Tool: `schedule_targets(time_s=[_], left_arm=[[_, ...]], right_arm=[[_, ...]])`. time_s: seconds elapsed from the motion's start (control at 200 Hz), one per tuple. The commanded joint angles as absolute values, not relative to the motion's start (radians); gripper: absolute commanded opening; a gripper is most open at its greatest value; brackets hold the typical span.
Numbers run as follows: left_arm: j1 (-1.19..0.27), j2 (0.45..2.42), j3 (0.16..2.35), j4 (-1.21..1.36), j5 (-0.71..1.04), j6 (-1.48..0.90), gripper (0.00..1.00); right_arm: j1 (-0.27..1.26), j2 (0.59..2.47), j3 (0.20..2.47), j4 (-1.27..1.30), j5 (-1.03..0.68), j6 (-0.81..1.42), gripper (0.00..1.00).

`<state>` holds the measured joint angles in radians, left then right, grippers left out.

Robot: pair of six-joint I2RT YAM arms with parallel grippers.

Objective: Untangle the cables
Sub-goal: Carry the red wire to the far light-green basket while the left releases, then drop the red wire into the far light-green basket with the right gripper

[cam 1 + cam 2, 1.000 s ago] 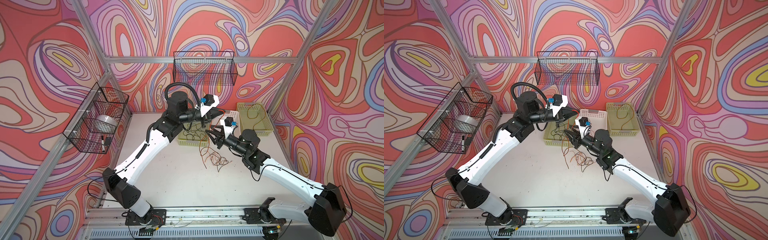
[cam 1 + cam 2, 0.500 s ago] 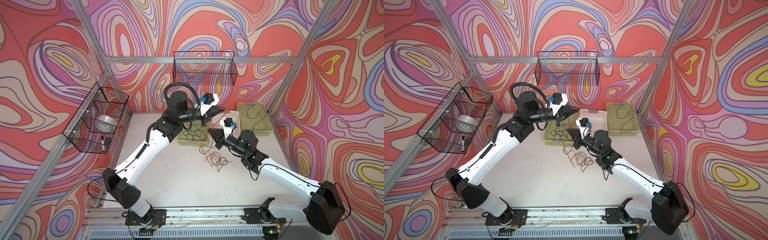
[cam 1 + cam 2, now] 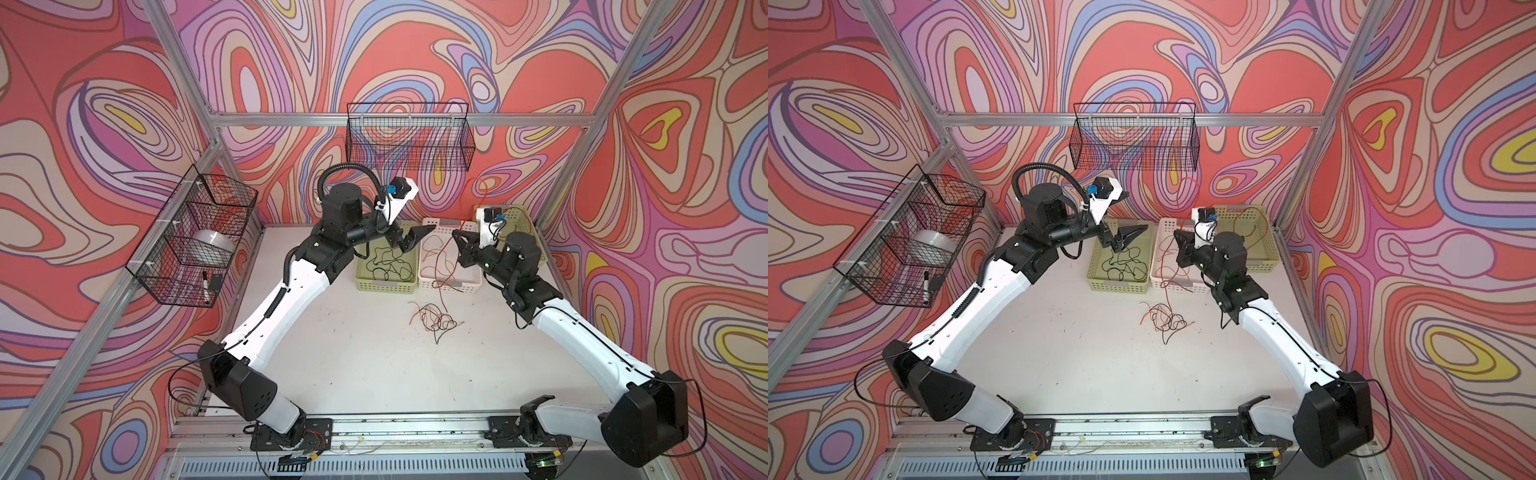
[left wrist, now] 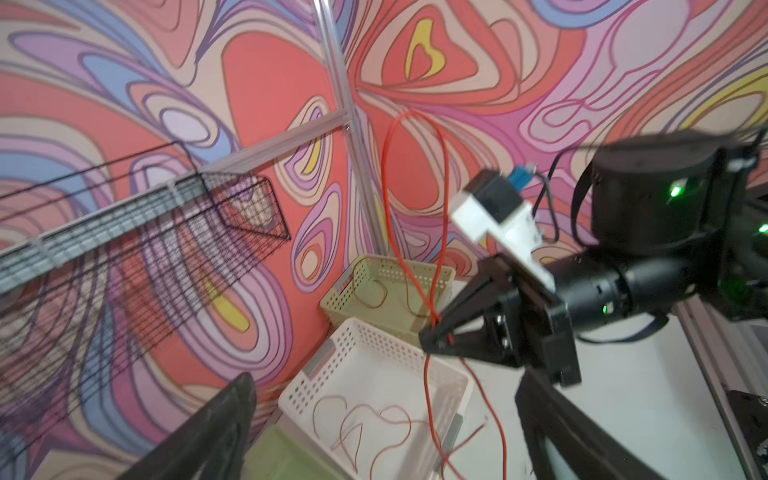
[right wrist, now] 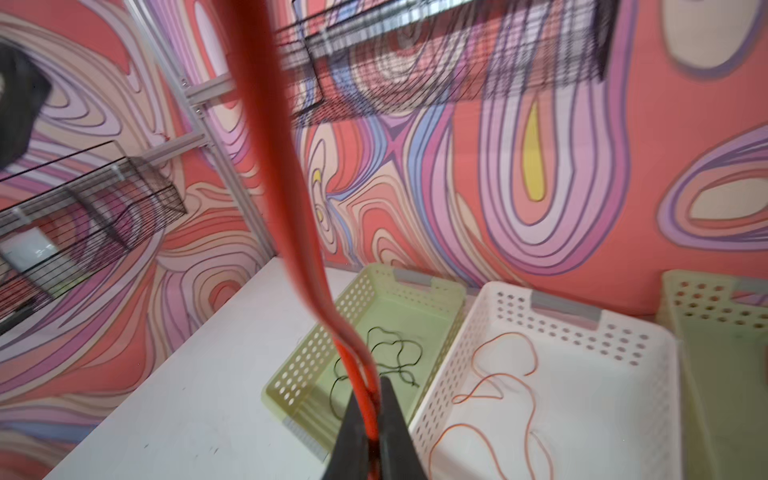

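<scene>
On the white surface (image 3: 353, 365), within swirl-patterned walls (image 3: 104, 124), lies a cable tangle (image 3: 436, 321). The right hand (image 5: 375, 395) pinches an orange cable (image 5: 286, 174); the left hand (image 3: 409, 240) gapes wide, holding nothing.

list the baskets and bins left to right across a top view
wire basket on the side wall → left green bin → white bin → right green bin; back-wall basket spans the bins, left out

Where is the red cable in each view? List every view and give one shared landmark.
In a top view: red cable loops up from the right gripper, right of centre.
In a top view: same loop, near centre.
Left wrist: tall loop rising from the right gripper.
Right wrist: blurred band pinched between the fingers.
Landmark: white basket.
</scene>
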<state>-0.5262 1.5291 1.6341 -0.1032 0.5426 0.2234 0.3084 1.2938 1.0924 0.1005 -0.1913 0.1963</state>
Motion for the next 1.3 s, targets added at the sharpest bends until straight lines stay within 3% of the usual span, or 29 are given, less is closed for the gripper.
schedule_targets(time_s=[0.0,0.31,0.766,1.011,1.297], left_arm=[[-0.522,1.473,1.557,-0.095,0.393,0.176,1.0],[-0.522,1.396,1.334,-0.043,0.351,0.1,1.0],[-0.547,1.403,1.212,-0.033,0.415,-0.012,0.83],[-0.587,1.452,1.26,-0.087,0.406,-0.005,0.79],[-0.626,1.472,1.249,-0.14,0.37,0.006,0.73]], right_arm=[[0.244,1.361,1.169,-0.047,-0.091,0.153,0.0],[0.134,1.569,1.319,0.082,0.137,0.033,0.0],[0.084,1.756,1.341,0.535,0.322,-0.081,0.0],[-0.019,1.836,1.285,0.682,0.341,0.036,0.0],[-0.101,2.028,1.388,0.568,0.206,0.142,0.0]])
